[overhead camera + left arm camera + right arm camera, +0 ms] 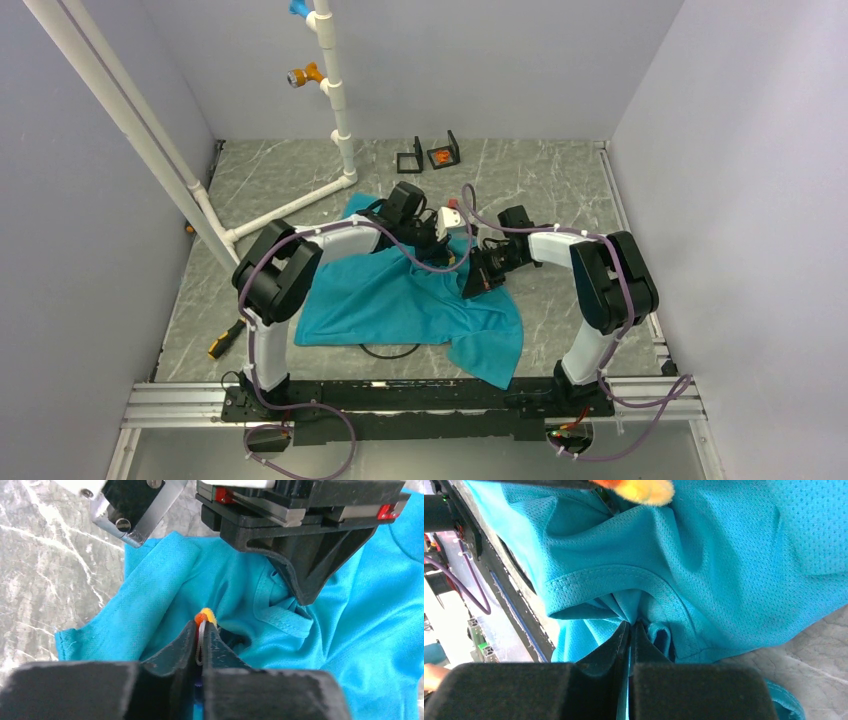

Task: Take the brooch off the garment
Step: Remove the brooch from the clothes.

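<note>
The teal-blue garment [400, 295] lies crumpled on the marble table between my arms. My left gripper [202, 625] is shut on the brooch [206, 615]. Only the brooch's orange and yellow tip and a pale loop show between the fingers, right against the cloth [165, 580]. My right gripper [630, 625] is shut on a fold of the garment [704, 565] by the collar seam. The brooch shows at the top edge of the right wrist view [644, 489]. In the top view the left gripper [443, 240] and the right gripper [478, 275] meet over the garment's upper right part.
A white pipe rack [335, 100] with blue and orange pegs stands at the back left. Two small black frames [428, 155] sit at the back. An orange-handled tool [225, 340] lies at the left. A black cable loop [390, 350] shows under the garment's near edge.
</note>
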You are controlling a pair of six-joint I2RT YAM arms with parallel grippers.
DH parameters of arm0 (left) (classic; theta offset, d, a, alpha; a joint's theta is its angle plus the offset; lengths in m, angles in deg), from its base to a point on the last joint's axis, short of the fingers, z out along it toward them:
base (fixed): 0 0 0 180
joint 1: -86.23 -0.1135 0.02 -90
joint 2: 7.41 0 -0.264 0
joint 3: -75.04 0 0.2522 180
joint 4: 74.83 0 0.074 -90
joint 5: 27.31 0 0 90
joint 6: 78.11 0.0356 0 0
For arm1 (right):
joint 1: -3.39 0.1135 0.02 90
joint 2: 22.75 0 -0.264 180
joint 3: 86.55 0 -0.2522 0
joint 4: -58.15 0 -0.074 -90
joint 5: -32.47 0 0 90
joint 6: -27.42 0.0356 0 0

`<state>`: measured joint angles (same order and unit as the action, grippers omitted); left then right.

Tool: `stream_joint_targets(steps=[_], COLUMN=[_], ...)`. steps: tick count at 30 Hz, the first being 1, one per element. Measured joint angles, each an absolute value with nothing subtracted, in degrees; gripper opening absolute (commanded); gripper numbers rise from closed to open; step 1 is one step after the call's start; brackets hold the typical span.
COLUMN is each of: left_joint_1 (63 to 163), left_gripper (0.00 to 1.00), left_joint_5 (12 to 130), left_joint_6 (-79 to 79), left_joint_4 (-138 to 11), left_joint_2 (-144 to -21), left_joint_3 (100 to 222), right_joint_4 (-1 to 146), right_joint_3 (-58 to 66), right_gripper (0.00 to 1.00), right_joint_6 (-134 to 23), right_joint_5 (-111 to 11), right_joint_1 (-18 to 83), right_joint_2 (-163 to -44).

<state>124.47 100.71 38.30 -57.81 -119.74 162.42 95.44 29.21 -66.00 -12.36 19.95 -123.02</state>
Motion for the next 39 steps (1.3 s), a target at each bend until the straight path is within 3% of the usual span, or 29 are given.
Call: stream_joint_targets(steps=[14, 16, 21, 28, 39], left_joint_1=[124.25, 124.18, 123.37, 120.40, 116.36], left_gripper=[0.00, 0.00, 0.00, 0.00, 0.00], left_joint_5=[102.35, 102.94, 105.54, 111.55, 116.56], left_joint_6=[24.09, 22.65, 19.81, 13.84, 2.17], left_joint_4=[-72.01, -73.50, -74.72, -78.04, -92.45], left_joint_2=[-105.27, -104.07, -102.14, -101.40, -101.40], left_joint_3=[149.75, 149.44, 147.91, 144.72, 137.99], right_joint_4=[94.61, 94.52, 94.54, 92.27, 89.34], right_joint_3=[28.27, 27.68, 27.68, 28.64, 32.00], right_gripper=[0.63, 0.67, 0.69, 0.65, 0.64], right_joint_6=[-67.35, -68.05, -69.06, -69.69, -68.56], right_joint_5=[-15.18, -15.40, -15.37, -12.79, -8.80], right_joint_1=[19.82, 19.82, 19.82, 19.82, 20.80], right_joint_2=[-109.58, -108.84, -105.80, -102.00, -106.39])
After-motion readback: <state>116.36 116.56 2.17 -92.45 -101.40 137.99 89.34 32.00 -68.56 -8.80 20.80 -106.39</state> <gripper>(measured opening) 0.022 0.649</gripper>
